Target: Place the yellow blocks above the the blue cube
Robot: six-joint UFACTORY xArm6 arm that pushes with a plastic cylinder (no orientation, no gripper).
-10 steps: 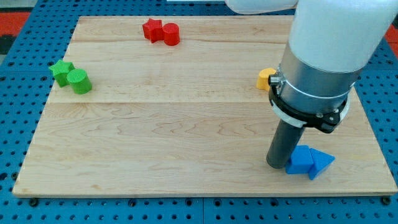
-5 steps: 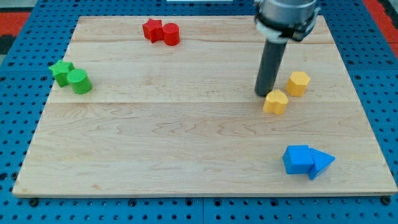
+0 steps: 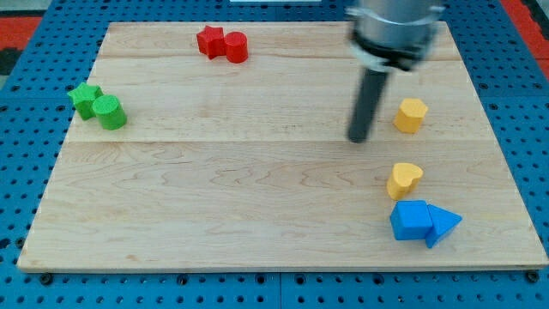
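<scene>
Camera view, wooden board [image 3: 257, 189] on a blue pegboard surface [image 3: 26, 172]. My tip [image 3: 357, 139] is down on the board at the view's right of centre, blurred, touching no block. No gripper here — just the straight dark rod, so nothing to spread or pinch.

Two yellow blocks. One, a yellow hexagon-like block [image 3: 411, 114], sits to the view's right of my tip, near but apart. The other, a yellow heart-like block [image 3: 404, 179], lies toward the view's bottom-right of my tip, just above the blue cube [image 3: 411, 221] in the view, very close to it; cannot tell if the two touch. The two yellow blocks are apart from each other, the hexagon-like one nearer the view's top.

Blue cube sits near the board's bottom-right corner, touching a blue triangular block [image 3: 444, 223] on its right side in the view.

Other blocks — a red star [image 3: 210, 39] touching a red cylinder [image 3: 236, 46] at the view's top, left of centre; a green star [image 3: 85, 98] touching a green cylinder [image 3: 110, 112] at the view's left edge of the board. All well apart from my tip.
</scene>
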